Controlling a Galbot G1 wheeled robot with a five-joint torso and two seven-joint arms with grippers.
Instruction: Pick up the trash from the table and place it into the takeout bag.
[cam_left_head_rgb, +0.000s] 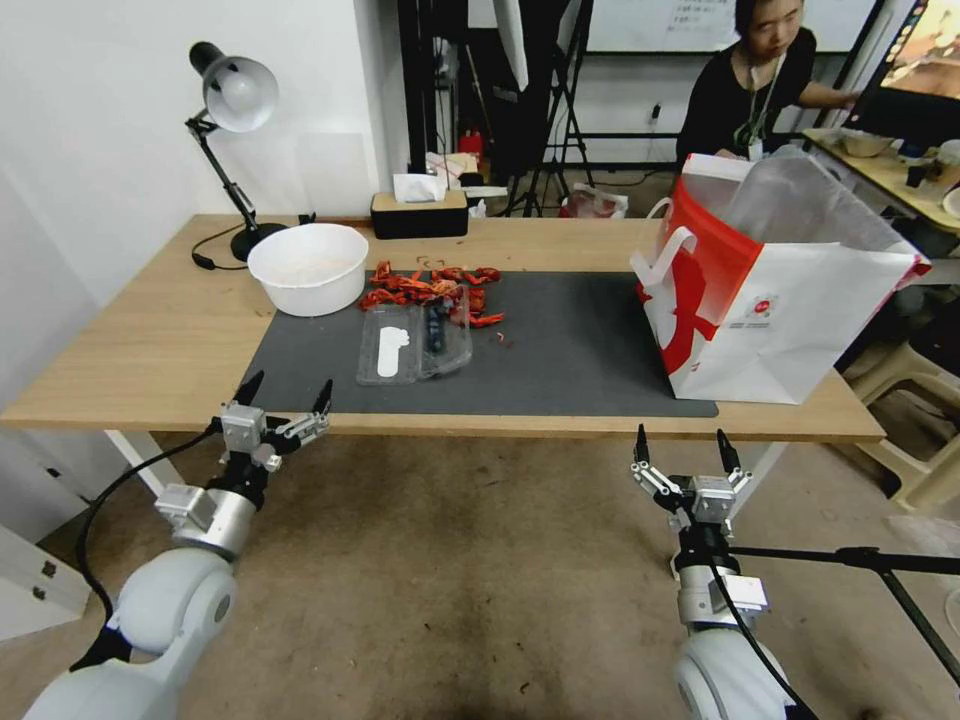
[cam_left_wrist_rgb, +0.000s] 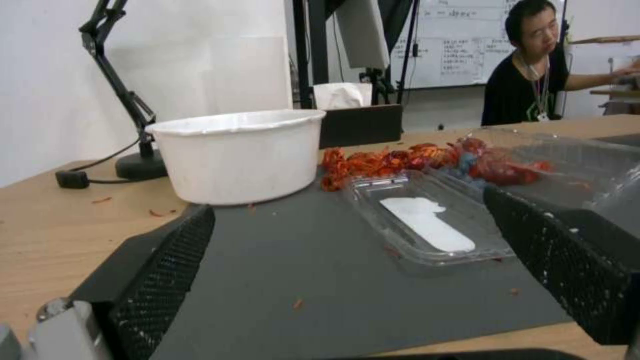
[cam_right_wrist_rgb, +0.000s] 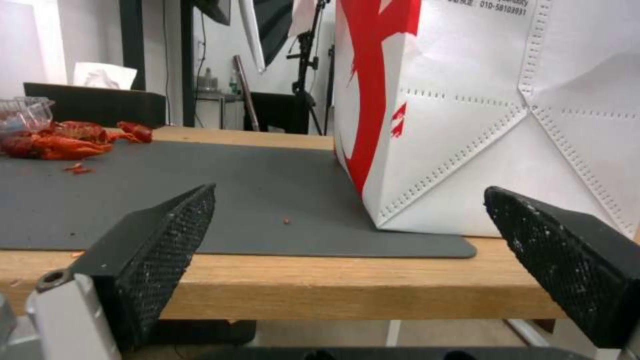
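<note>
Both pincers hover just off the near edge of the tabletop, fingers spread wide and holding nothing: the left pincer at lower left of the frame, the right pincer at lower right. On the dark mat, mid-frame, red food scraps lie beside a clear plastic tray and a white bowl. The takeout bag stands upright at the mat's right end

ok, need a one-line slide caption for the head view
Both grippers, left and right, open at the table edge; red food scraps and clear clamshell on the mat, takeout bag upright at right.
</note>
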